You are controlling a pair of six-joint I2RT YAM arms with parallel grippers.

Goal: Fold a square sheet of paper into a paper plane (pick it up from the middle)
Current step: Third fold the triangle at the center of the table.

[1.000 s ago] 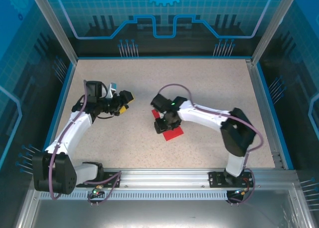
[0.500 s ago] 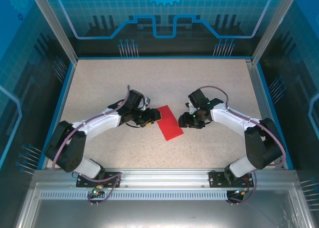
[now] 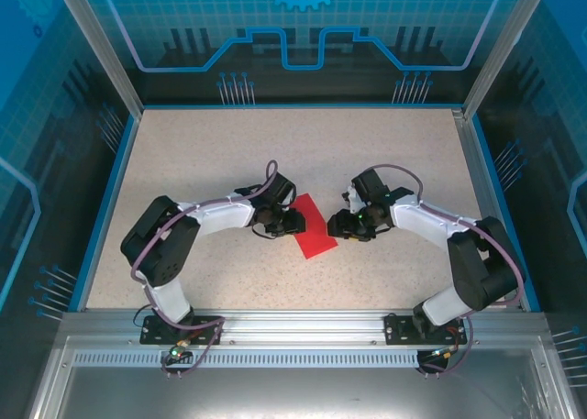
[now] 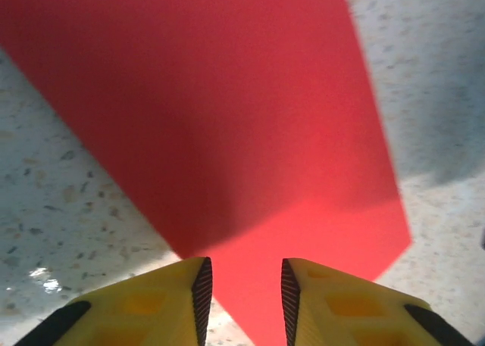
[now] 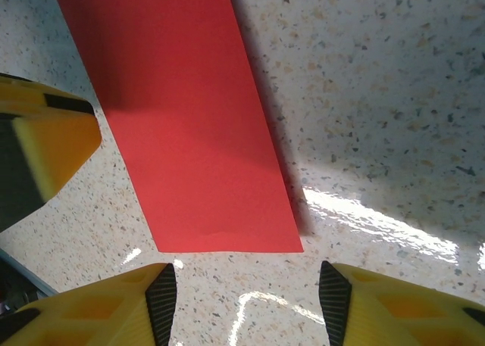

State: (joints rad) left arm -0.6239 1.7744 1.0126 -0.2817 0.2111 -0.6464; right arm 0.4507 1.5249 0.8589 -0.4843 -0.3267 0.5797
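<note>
Folded square sheet of paper [image 3: 314,234] lies diagonally: left gripper [image 4: 246,274], narrowly parted, straddles its edge; right gripper [image 5: 248,285], half-open, sits just off it; both empty.

A speckled beige table [image 3: 385,153] is sitting inside a walled work cell. A blue rim [image 3: 303,105] is running along its left, far and right sides, and an aluminium rail [image 3: 303,325] is closing the near edge at 6 o'clock. A red sheet of paper [image 3: 315,228], creased into a narrow rectangle, is lying flat close to the table's centre, its long sides running from 11 o'clock to 5 o'clock. Overhead light is glinting off the bare surface beside it.
</note>
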